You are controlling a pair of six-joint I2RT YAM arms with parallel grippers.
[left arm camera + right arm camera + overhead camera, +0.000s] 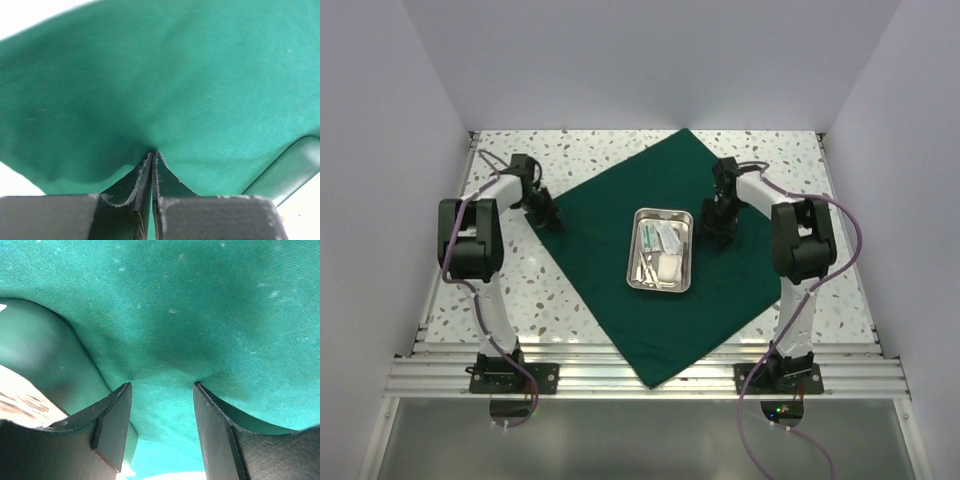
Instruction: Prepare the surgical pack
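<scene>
**Green cloth spread under a steel tray, one gripper pinching it, the other open on it**

The green cloth (600,210) lies flat on the speckled table (560,310), turned like a diamond. Its near corner hangs over the table's near edge, between the two arm bases, and its far corner reaches toward the back wall. A steel tray (659,289) sits on the middle of the cloth, holding white pads (668,267) and some slim metal pieces too small to make out.

The left gripper (553,222) is down at the cloth's left corner. In its wrist view the gripper (153,154) has its fingers pressed together, and the cloth (200,90) puckers into creases right at the tips, so it is clamped on a pinch of fabric.

The right gripper (718,238) stands on the cloth just to the right of the tray. In its wrist view the gripper (162,385) has its fingers spread apart, holding nothing, with both tips touching the cloth (210,300). The tray's shiny wall (45,355) shows at the left of that view.
</scene>
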